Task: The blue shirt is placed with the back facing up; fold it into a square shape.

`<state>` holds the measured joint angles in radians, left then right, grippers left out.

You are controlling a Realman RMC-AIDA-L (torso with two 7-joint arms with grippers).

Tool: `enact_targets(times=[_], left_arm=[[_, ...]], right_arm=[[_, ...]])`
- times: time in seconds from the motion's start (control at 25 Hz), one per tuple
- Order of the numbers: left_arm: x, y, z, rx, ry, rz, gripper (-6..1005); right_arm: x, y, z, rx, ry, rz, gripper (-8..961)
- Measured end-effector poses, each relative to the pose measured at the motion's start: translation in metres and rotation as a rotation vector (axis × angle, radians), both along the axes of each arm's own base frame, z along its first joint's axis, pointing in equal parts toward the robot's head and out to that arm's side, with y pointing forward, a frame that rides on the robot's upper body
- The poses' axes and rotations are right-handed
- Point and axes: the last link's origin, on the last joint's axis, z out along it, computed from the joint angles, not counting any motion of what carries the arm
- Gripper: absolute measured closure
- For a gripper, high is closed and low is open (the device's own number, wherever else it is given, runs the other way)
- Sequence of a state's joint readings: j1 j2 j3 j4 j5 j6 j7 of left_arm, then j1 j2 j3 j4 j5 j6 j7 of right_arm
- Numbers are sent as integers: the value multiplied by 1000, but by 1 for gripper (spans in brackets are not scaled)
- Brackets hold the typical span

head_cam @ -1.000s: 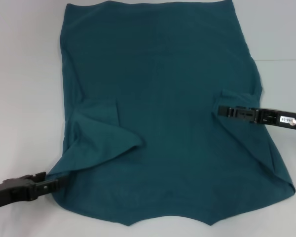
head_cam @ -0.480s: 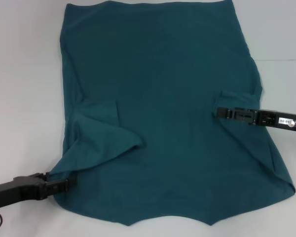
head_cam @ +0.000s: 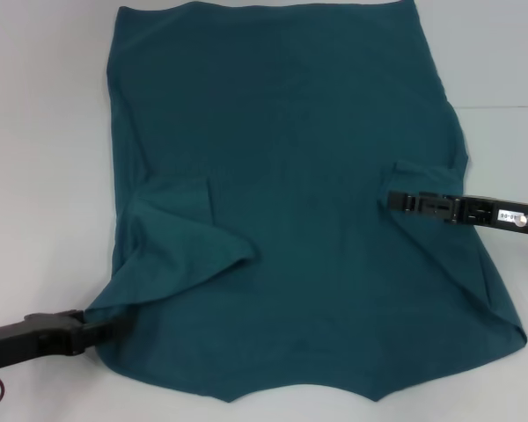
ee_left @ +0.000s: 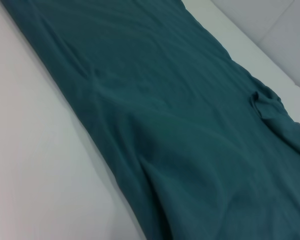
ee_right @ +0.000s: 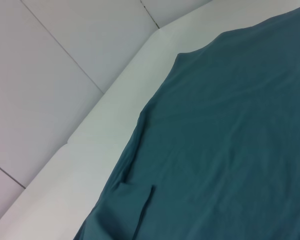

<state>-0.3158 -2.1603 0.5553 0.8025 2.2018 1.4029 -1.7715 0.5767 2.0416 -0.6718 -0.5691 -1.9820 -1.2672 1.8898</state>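
the blue shirt (head_cam: 290,202) lies spread on the white desk (head_cam: 44,176), both sleeves already folded in. the left claw (head_cam: 114,328) is still at the near left edge, while the right claw (head_cam: 394,200) stays over the right sleeve. whether either claw is apart or together, i cannot tell; the next fold looks due.
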Motion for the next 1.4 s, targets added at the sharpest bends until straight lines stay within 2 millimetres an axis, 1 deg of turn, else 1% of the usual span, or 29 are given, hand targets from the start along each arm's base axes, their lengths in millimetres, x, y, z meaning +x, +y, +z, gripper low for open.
enact_targets(times=[0.08, 0.32, 0.72, 0.84, 0.96, 1.16, 1.4], left_arm=[[1, 1, 0, 1, 0, -2, 394], [2, 3, 1, 2, 1, -7, 648], [4, 4, 3, 4, -9, -13, 881], [5, 4, 3, 2, -14, -18, 932], [8, 4, 3, -5, -25, -29, 984], [12, 4, 2, -19, -37, -46, 985], [15, 2, -1, -38, -51, -62, 985]], right_arm=[[0, 0, 0, 1, 0, 0, 28], [1, 0, 0, 1, -1, -2, 28], [4, -3, 0, -3, -4, -12, 27], [8, -6, 1, -22, -13, -18, 27], [16, -12, 5, -54, -30, -47, 27], [36, -23, 19, -106, -58, -122, 27], [57, -37, 35, -97, -60, -185, 27]])
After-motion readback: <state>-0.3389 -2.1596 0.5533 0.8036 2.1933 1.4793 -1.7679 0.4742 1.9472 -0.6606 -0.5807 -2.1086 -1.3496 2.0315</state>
